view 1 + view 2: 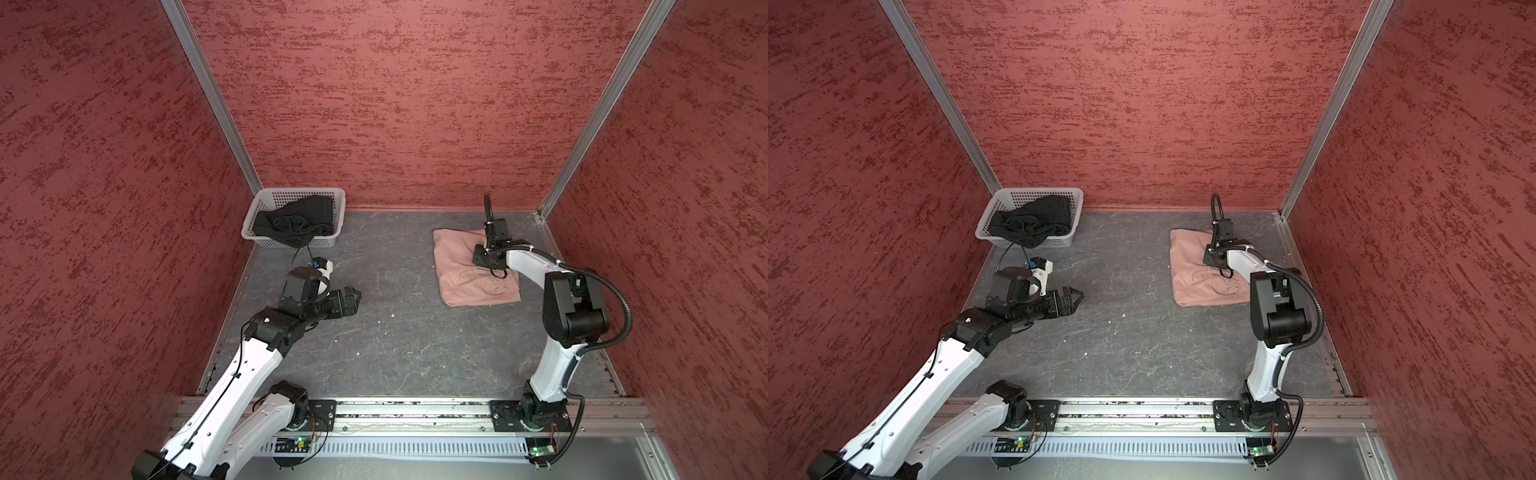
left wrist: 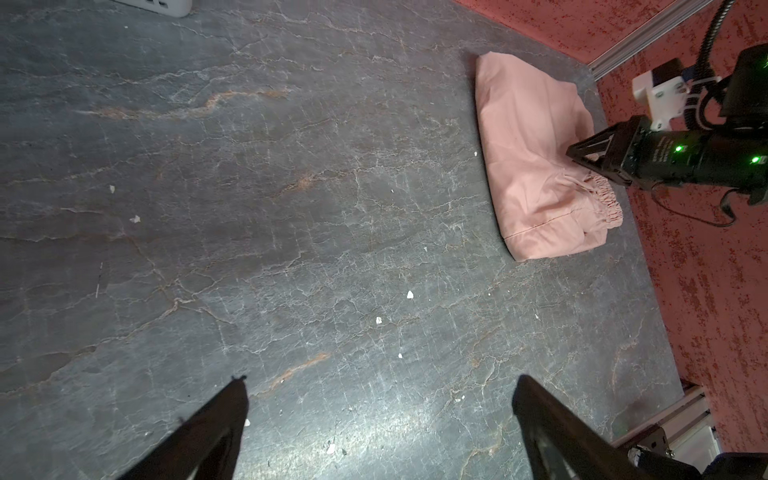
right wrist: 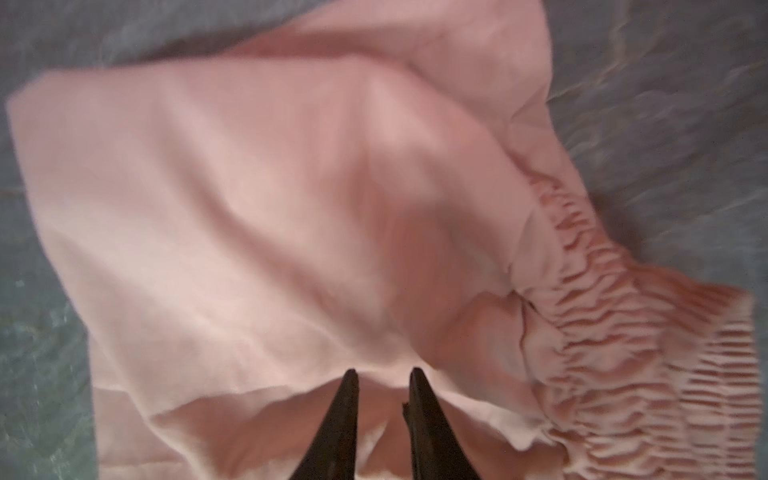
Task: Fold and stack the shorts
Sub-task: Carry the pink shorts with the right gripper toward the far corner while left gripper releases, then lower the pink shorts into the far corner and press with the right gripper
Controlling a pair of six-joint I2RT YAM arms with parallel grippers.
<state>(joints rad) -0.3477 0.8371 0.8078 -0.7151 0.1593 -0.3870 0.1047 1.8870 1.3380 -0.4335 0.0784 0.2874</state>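
The dusty pink shorts point(image 1: 465, 270) point(image 1: 1192, 274) lie folded on the grey table at the right, gathered waistband point(image 3: 623, 332) towards the right. My right gripper point(image 3: 383, 376) point(image 2: 575, 156) points down at them, over their middle. Its jaws stand a little apart just above a fold of the pink cloth, gripping nothing. The black shorts point(image 1: 295, 226) point(image 1: 1030, 226) sit crumpled in the white basket point(image 1: 299, 192) at the back left. My left gripper point(image 1: 357, 297) point(image 2: 380, 384) hovers wide open and empty over bare table in front of the basket.
Red textured walls with aluminium posts close in the table on three sides. The basket point(image 1: 1038, 191) sits in the back left corner. Small white crumbs point(image 2: 410, 294) dot the grey surface. Both arm bases stand on the rail along the front edge.
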